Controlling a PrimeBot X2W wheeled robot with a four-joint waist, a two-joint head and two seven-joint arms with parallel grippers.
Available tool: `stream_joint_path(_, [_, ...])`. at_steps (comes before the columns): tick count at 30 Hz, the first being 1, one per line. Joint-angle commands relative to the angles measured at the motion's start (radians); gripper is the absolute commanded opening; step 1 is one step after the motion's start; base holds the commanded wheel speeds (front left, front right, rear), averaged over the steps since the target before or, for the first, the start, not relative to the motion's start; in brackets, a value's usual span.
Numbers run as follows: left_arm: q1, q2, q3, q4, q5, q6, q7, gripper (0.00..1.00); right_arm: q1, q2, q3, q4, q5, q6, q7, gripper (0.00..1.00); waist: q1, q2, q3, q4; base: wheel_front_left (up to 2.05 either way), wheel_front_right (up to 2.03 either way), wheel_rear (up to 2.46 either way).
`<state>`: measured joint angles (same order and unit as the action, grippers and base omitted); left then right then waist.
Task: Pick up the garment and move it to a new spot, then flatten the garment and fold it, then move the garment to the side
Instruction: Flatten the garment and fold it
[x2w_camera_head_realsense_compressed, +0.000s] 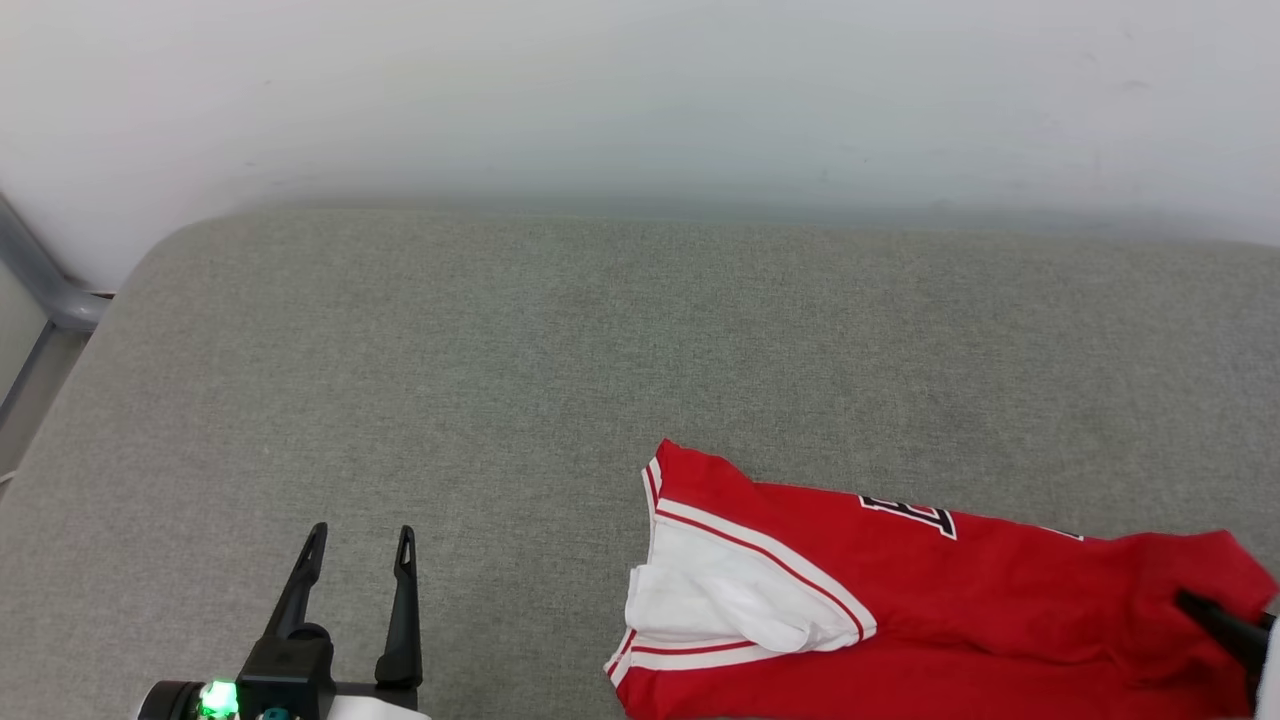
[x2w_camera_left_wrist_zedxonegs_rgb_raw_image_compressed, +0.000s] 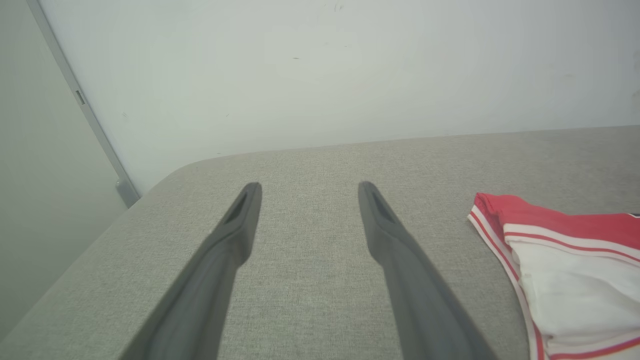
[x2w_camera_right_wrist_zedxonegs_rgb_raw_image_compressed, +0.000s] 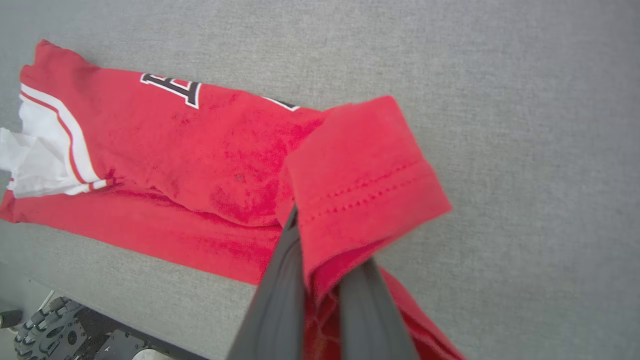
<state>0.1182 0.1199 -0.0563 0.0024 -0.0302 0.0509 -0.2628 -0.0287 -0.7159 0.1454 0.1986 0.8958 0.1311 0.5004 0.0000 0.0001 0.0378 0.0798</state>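
Observation:
The garment (x2w_camera_head_realsense_compressed: 980, 600), a red jersey with a white sleeve and striped trim, lies folded lengthwise at the lower right of the grey padded surface (x2w_camera_head_realsense_compressed: 500, 350). Part of its black-and-white lettering shows on top. In the right wrist view my right gripper (x2w_camera_right_wrist_zedxonegs_rgb_raw_image_compressed: 327, 250) is shut on the garment's (x2w_camera_right_wrist_zedxonegs_rgb_raw_image_compressed: 200, 150) red hemmed end, which is lifted and folds over the fingers. In the head view that gripper (x2w_camera_head_realsense_compressed: 1195, 603) enters at the far right edge. My left gripper (x2w_camera_head_realsense_compressed: 362, 532) stands open at the lower left, well left of the garment (x2w_camera_left_wrist_zedxonegs_rgb_raw_image_compressed: 575, 270), with nothing between the fingers of this gripper (x2w_camera_left_wrist_zedxonegs_rgb_raw_image_compressed: 308, 186).
A white wall (x2w_camera_head_realsense_compressed: 640, 90) closes off the back of the surface. A grey metal frame (x2w_camera_head_realsense_compressed: 40, 280) runs past the rounded left corner. The surface's near edge and a wheel of the robot base (x2w_camera_right_wrist_zedxonegs_rgb_raw_image_compressed: 45, 320) show below the garment in the right wrist view.

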Motion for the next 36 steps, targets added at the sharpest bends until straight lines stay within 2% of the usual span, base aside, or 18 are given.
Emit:
stream_joint_path(1, [0.005,-0.001,0.003,0.001,0.006,-0.005,-0.002,1.00,0.016,0.012,0.003,-0.054,0.015,-0.001,0.018,0.00,0.0000,-0.0001,-0.002,-0.001,0.00,0.00,0.00])
stream_joint_path(5, [-0.006,-0.007,0.001,0.003,0.011,-0.013,-0.002,1.00,0.018,0.035,0.022,-0.185,0.001,-0.001,0.058,0.00,0.0000,-0.0001,0.003,0.004,0.00,0.00,0.00])
stream_joint_path(9, [-0.015,-0.011,-0.006,0.006,0.015,-0.017,-0.002,1.00,-0.034,0.074,0.071,-0.259,-0.031,-0.001,0.090,0.00,0.0000,-0.0001,0.013,0.013,0.00,0.00,0.00])
stream_joint_path(17, [-0.041,-0.019,-0.011,0.013,0.016,-0.023,-0.002,1.00,-0.165,0.156,0.228,-0.258,-0.091,-0.001,0.107,0.00,0.0000,-0.0001,0.043,0.040,0.00,0.00,0.00])
stream_joint_path(26, [-0.073,-0.030,-0.018,0.019,0.016,-0.031,-0.002,1.00,-0.401,0.284,0.501,-0.110,-0.138,-0.001,0.054,0.00,0.0000,-0.0001,0.086,0.064,0.00,0.00,0.00])
stream_joint_path(36, [-0.106,-0.044,-0.028,0.027,0.014,-0.034,-0.002,1.00,-0.576,0.424,0.690,0.171,-0.191,-0.001,-0.028,0.00,0.0000,-0.0001,0.125,0.089,0.00,0.00,0.00])
